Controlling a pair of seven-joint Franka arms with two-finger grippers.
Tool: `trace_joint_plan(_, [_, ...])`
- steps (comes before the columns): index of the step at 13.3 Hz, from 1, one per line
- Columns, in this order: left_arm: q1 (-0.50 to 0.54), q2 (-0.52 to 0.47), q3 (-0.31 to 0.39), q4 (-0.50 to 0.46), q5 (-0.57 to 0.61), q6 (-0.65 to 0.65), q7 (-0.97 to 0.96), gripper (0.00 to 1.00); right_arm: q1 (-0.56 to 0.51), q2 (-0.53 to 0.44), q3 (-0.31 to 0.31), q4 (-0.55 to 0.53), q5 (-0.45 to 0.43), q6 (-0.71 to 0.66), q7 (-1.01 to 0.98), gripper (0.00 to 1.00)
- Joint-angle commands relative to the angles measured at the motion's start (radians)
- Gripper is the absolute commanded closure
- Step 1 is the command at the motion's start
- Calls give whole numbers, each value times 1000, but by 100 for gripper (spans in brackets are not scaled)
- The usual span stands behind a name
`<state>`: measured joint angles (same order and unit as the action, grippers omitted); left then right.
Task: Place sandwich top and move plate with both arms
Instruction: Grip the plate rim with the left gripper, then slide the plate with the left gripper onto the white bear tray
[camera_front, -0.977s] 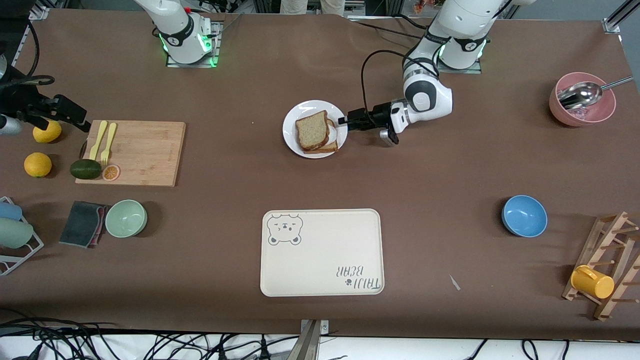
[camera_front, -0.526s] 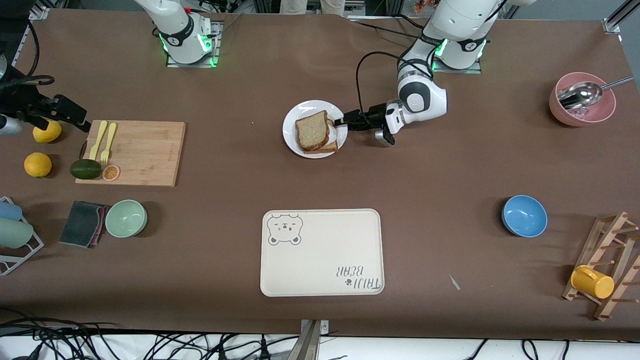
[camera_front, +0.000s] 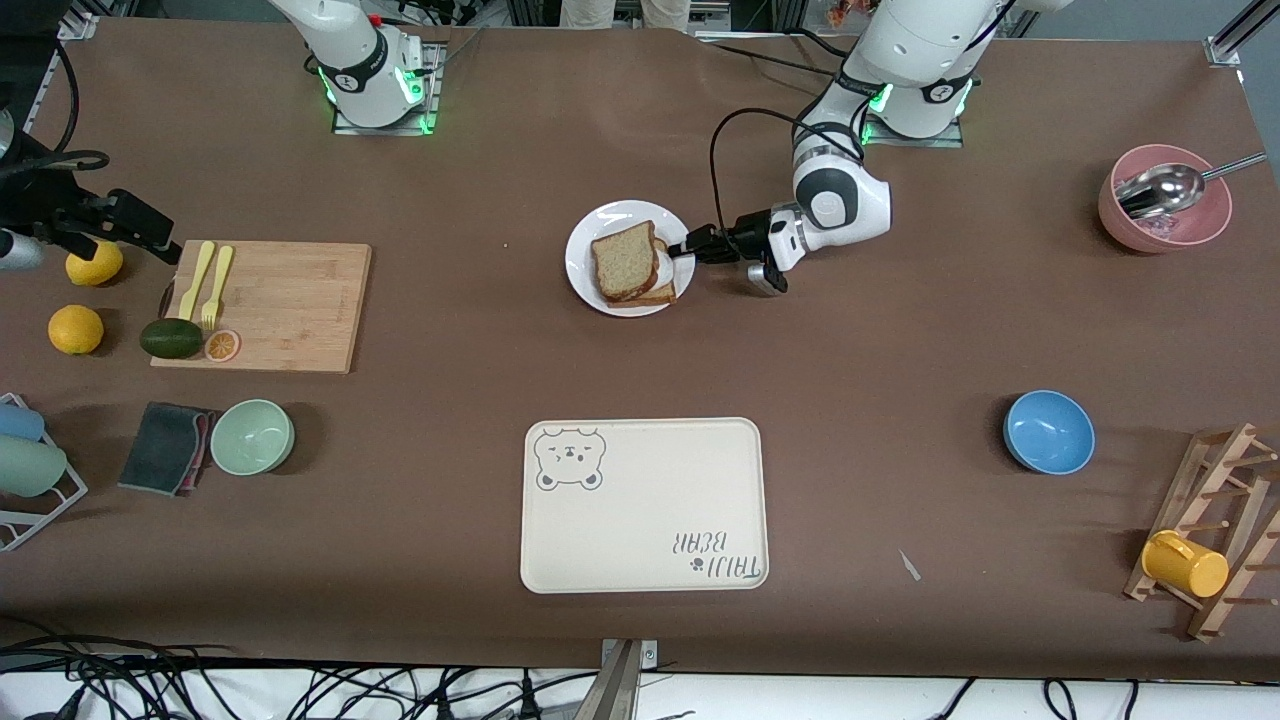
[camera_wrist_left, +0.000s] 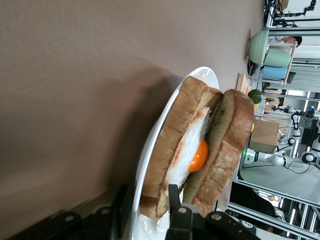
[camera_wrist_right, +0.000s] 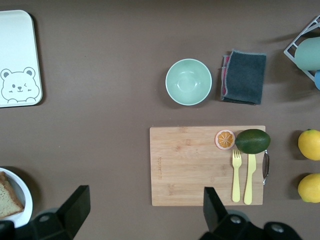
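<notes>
Left wrist view: the left claw (camera_wrist_left: 150, 212) straddles the plate's rim (camera_wrist_left: 150, 150), fingers partly drawn in, one above and one below.
Close squarely on bare rim, clear of the bread, before any lift; the right claw (camera_wrist_right: 142, 210) waits spread over the cutting board (camera_wrist_right: 200, 165). On the white plate (camera_front: 630, 258) mid-table, the sandwich top (camera_front: 624, 260), speckled tan with brown crust, covers the fried egg (camera_wrist_left: 198, 156).
</notes>
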<state>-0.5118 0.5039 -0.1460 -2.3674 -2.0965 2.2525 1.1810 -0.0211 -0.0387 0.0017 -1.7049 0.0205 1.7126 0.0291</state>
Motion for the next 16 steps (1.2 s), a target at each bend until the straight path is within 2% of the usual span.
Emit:
trace_joint_plan(1, [-14, 10, -1, 16, -40, 18, 32, 73, -5, -6, 3, 1, 15, -7, 6, 0])
trace_joint_plan(4, [-13, 13, -1, 17, -40, 18, 57, 84, -5, -6, 3, 1, 15, -7, 6, 0])
trace_joint_plan(11, [-13, 13, -1, 16, -40, 18, 58, 99, -5, -6, 3, 1, 15, -7, 8, 0])
trace_joint_plan(16, [-1, 10, -1, 63, -39, 50, 46, 100, -5, -6, 3, 1, 15, -7, 8, 0])
